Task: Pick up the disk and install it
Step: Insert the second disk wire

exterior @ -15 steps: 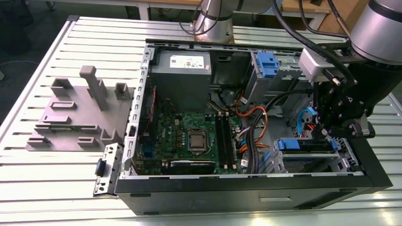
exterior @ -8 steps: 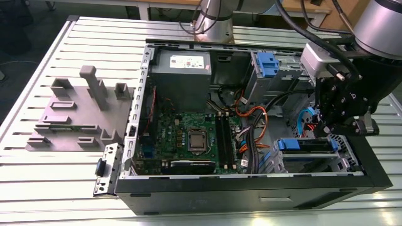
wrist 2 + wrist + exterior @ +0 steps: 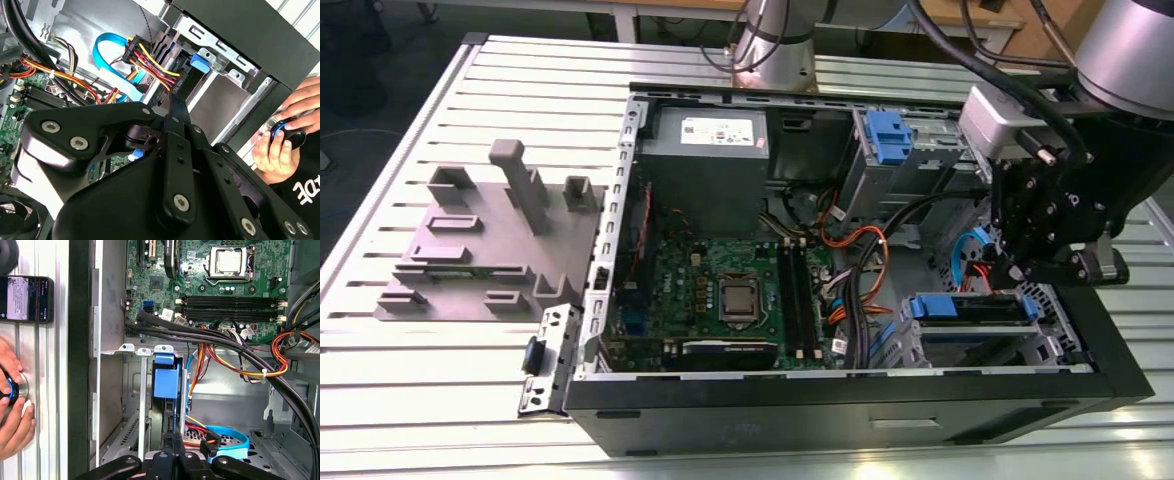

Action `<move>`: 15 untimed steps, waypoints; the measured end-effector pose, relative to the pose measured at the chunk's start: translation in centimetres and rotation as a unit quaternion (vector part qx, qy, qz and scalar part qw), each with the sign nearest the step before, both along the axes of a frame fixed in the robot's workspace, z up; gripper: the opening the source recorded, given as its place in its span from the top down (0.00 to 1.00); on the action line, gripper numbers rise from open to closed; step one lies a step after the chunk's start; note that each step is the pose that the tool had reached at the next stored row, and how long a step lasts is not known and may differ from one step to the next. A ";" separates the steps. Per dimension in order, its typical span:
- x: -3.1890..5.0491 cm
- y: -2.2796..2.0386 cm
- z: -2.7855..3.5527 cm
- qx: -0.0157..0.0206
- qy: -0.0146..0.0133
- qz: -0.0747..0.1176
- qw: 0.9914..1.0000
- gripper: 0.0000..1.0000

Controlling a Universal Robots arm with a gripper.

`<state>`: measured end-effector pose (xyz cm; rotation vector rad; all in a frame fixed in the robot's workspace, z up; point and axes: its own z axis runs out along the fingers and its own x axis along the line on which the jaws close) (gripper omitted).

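The disk (image 3: 967, 308) sits in the drive cage at the near right corner of the open computer case (image 3: 854, 400), its blue bracket facing up. In the first wrist view the disk (image 3: 166, 380) stands edge-on in the cage slot, its blue bracket end farthest from the camera. My black gripper (image 3: 1007, 278) hangs just over its right end. In the first wrist view my gripper (image 3: 174, 452) has its fingers drawn close together above the disk's near edge. In the second wrist view the gripper (image 3: 175, 107) points toward the cage and a blue tab (image 3: 198, 64).
Orange, red and blue cables (image 3: 854, 250) run beside the cage, and the green motherboard (image 3: 720, 290) lies to its left. A grey power supply (image 3: 714, 135) and a second blue bracket (image 3: 887, 135) are at the back. A person's hand (image 3: 12, 415) rests outside the case beside a phone (image 3: 25, 299).
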<state>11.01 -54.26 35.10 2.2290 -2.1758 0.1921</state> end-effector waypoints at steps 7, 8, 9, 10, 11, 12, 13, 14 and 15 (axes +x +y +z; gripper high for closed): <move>-0.07 0.21 0.80 0.000 0.000 0.000 1.000 0.89; -0.07 0.30 1.00 0.000 0.000 0.000 1.000 0.89; -0.06 0.43 1.20 0.000 0.000 0.000 1.000 0.89; -0.07 0.59 1.34 0.000 0.000 0.000 1.000 0.89; -0.07 0.76 1.46 0.000 0.000 0.000 1.000 0.89; -0.07 0.93 1.53 0.000 0.000 0.000 1.000 0.89; -0.07 1.18 1.56 0.000 0.000 0.000 1.000 0.89; -0.07 1.42 1.58 0.000 0.000 0.000 1.000 0.89; -0.07 1.68 1.59 0.000 0.000 0.000 1.000 0.89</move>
